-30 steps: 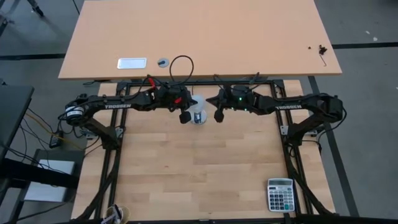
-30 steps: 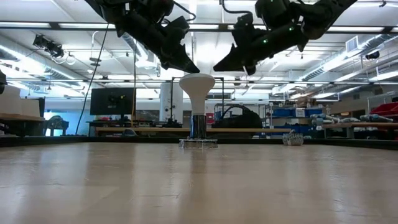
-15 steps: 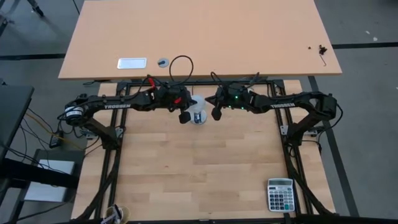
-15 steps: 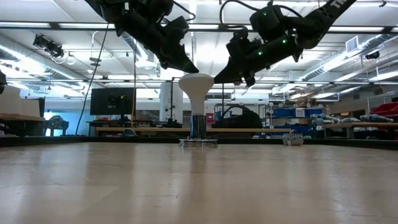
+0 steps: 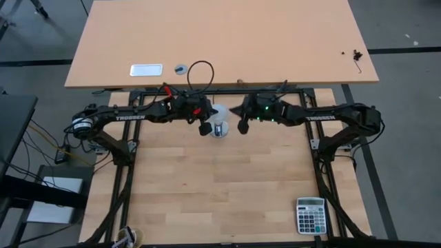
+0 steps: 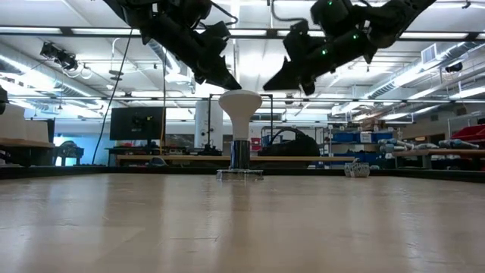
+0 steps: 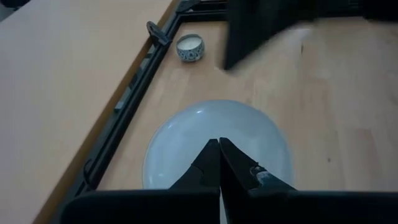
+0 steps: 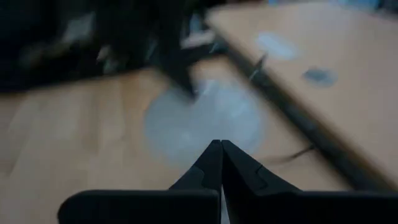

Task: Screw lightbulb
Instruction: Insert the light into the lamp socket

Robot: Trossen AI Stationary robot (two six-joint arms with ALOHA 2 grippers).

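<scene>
The white funnel-shaped lightbulb stands upright, wide head up, its narrow neck stuck in a dark metal socket on a flat base on the wooden table; it also shows in the high view. My left gripper is shut and hangs just above the head's left side; its wrist view shows the head right below the shut fingers. My right gripper is shut, above and to the right of the head, apart from it.
A small cream puck lies by the black frame rail beyond the bulb. A calculator lies at the near right corner. On the far table are a white plate and a small disc. A black cord loops behind.
My right gripper dipped down and toward the table's left, close to the bulb's head, then drew back up and to the right, ending about where it began. It stayed shut. The bulb stays upright in the socket.
</scene>
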